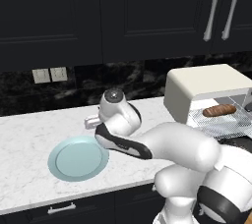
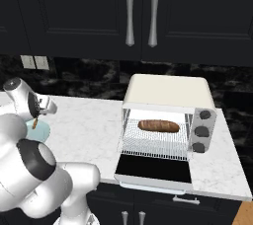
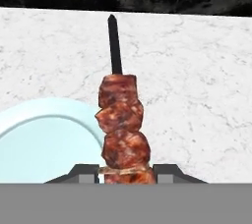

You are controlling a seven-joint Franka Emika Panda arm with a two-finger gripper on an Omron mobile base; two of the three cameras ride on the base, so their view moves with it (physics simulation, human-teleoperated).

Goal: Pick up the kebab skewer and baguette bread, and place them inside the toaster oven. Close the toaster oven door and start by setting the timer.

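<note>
1. Gripper (image 3: pixel 126 171), hand view: the two dark fingertips (image 3: pixel 82 171) are pinched on the kebab skewer (image 3: pixel 120 129), one on each side of its lowest chunk, with no gap showing between pad and food.
2. Kebab skewer: held in the pinch, it runs away from the fingers with its dark pointed tip free over the marble counter (image 3: pixel 197 70). Taking the pale blue plate (image 3: pixel 44 144) as landmark, the skewer lies just beside the plate's rim, above the counter and off the plate.
3. Right base view: the skewer (image 2: pixel 35 122) hangs as a short brown stub under the hand, above the plate (image 2: pixel 43 131) and well apart from the toaster oven (image 2: pixel 168 93).
4. Baguette bread (image 2: pixel 158 126): it lies on the wire rack inside the toaster oven; the toaster oven door (image 2: pixel 154 168) is folded down and open. Relative to the plate, the oven stands far along the counter.
5. Handling, as a judgement: the skewer is probably light, the stick stiff and thin, the meat chunks soft and somewhat slippery. A hold across a chunk may let the stick turn or slide; a firm, level carry suits it. The long free end could catch the oven frame or the loaf on entry.
6. Step in hand, as a judgement: carrying the skewer toward the rack; door and timer are not yet done.
</note>
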